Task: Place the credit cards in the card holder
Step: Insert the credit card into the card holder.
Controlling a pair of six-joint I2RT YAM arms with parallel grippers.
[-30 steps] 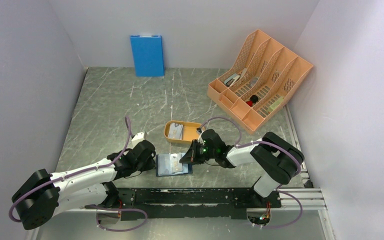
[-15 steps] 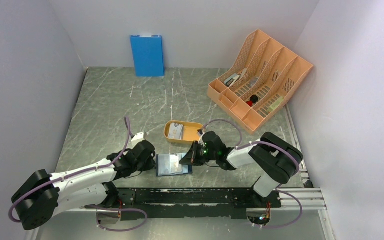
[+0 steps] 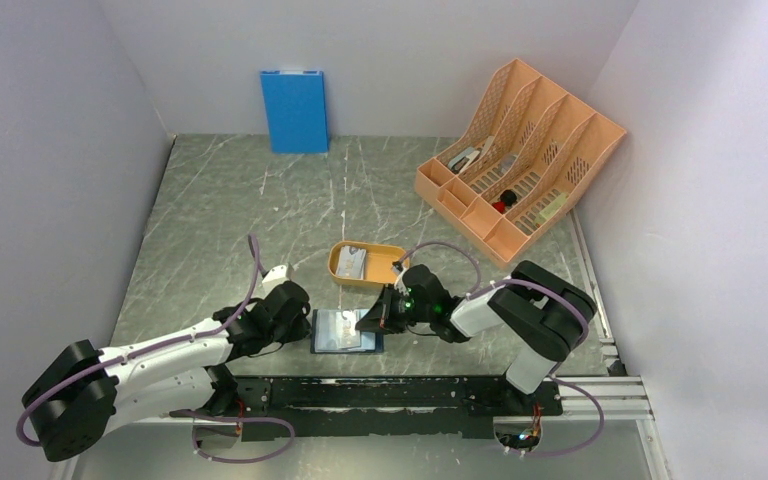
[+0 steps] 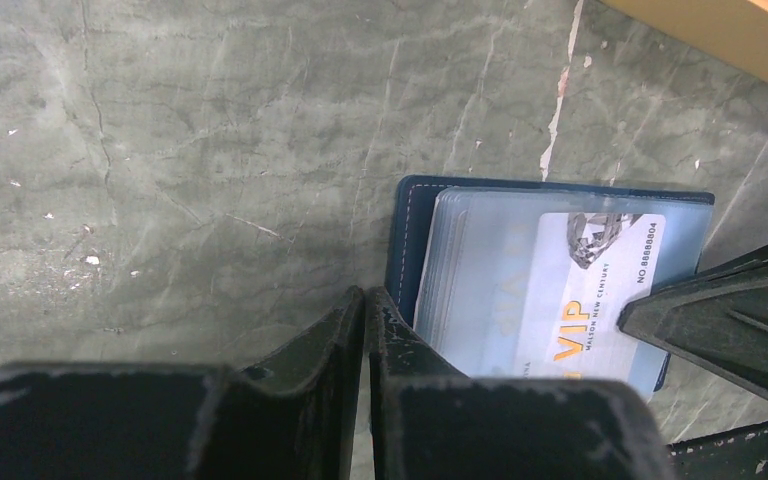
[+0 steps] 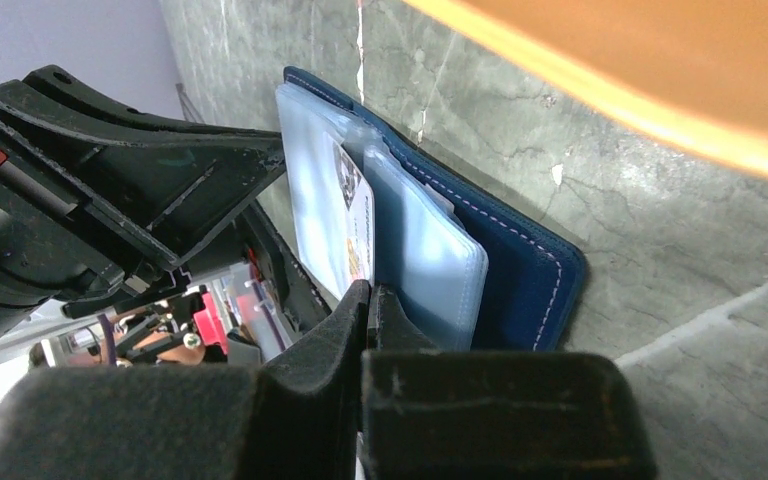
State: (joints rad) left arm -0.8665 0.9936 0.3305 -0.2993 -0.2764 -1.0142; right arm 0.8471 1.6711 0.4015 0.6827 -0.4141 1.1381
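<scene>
Grey marbled tabletop (image 3: 240, 220) | left gripper (image 4: 367, 310) pinched card holder (image 4: 405, 230) edge, likely steadying it | right gripper (image 5: 370, 295) clamped 1 VIP credit card (image 4: 590, 270), apparently feeding clear pocket (image 5: 420, 250)

top external: mounted high beyond the near edge of the table (image 3: 220, 200), tilted down, whole surface taken in from afar | left wrist: held close above the card holder (image 4: 405, 230), pointed steeply down | right wrist: held very near and low, aimed along the table from the opposite side | shared: card holder seen by all three
</scene>
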